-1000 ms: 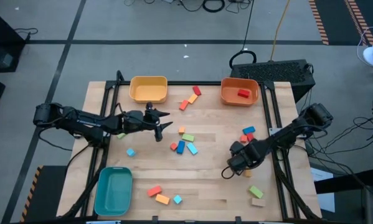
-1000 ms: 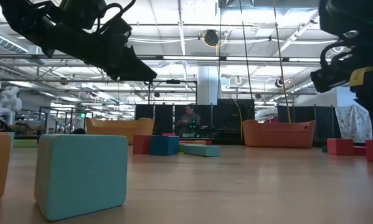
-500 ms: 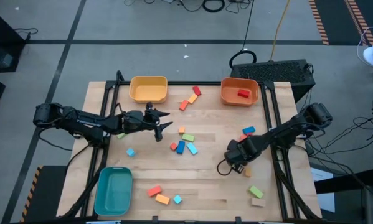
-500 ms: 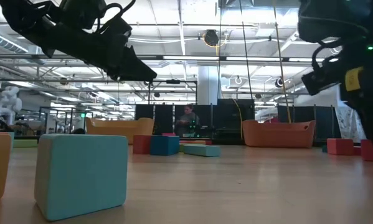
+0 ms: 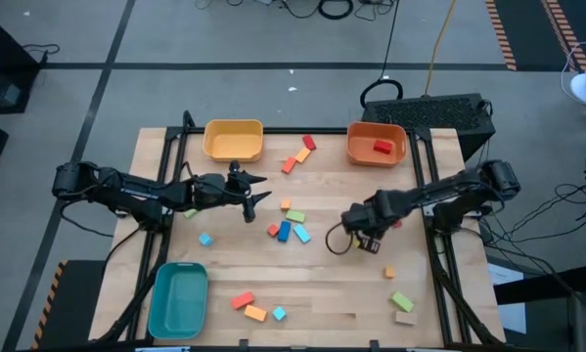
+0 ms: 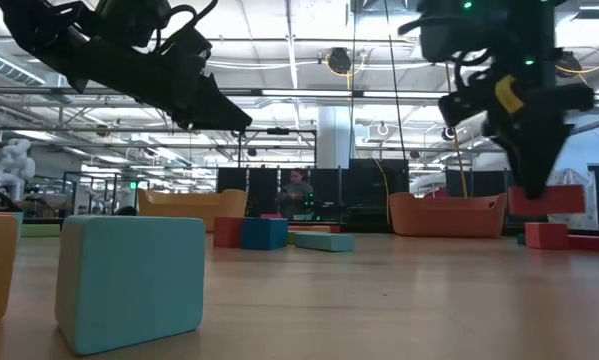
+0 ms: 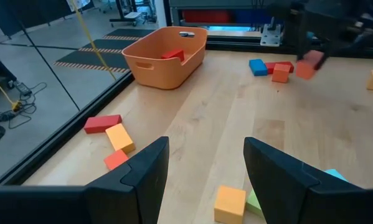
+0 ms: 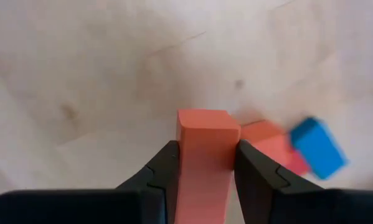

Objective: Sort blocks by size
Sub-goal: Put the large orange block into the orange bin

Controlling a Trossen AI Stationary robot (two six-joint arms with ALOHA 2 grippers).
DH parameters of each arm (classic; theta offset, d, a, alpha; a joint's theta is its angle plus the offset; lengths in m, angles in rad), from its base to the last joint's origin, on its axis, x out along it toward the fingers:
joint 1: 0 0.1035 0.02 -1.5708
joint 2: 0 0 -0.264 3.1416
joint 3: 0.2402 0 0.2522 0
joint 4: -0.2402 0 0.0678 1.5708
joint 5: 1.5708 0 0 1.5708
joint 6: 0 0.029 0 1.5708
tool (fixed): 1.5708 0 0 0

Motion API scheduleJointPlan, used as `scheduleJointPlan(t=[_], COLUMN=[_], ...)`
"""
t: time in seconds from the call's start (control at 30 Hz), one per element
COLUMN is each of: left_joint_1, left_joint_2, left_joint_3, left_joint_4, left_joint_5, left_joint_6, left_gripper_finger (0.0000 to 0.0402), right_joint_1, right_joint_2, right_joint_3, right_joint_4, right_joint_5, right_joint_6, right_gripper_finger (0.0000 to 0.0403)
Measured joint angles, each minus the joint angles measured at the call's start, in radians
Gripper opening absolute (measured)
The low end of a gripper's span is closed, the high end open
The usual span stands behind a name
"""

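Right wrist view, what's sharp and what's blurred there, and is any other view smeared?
Right wrist view: the red block in the right pincer is sharp, the blue block beyond smeared. Left wrist view: the far right arm is motion-blurred. Low view: the near light blue block looks soft.

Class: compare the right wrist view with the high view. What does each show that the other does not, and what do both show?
Only the right wrist view shows the right gripper clamped on a red block. Only the high view shows the yellow bin, orange bin, teal bin and the left gripper hovering open. Both show the wooden table.
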State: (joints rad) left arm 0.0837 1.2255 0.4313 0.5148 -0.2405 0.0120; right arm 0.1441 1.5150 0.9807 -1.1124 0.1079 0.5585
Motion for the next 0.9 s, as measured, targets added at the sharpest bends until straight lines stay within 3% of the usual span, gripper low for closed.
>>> scheduleJointPlan(t=[0.3,0.57,0.9], left_joint_1=[0.000,0.001,0.012], left_joint_2=[0.000,0.000,0.000], left_joint_3=[0.000,0.000,0.000], left_joint_4=[0.000,0.000,0.000], left_joint_5=[0.000,-0.003,-0.033], left_joint_6=[0.000,0.030,0.082], left_gripper_finger=[0.0210,0.0210,0.0210], right_joint_1=[-0.183,-0.356,-0.623], right_joint_2=[-0.001,-0.003,-0.003], right_joint_3=[0.054,0.075,0.075], right_joint_4=[-0.049,-0.046,0.050], right_joint_5=[0.066,0.204,0.209], right_joint_6=[-0.253,-0.431,-0.565], right_gripper_finger=[0.0104,0.0104,0.0105])
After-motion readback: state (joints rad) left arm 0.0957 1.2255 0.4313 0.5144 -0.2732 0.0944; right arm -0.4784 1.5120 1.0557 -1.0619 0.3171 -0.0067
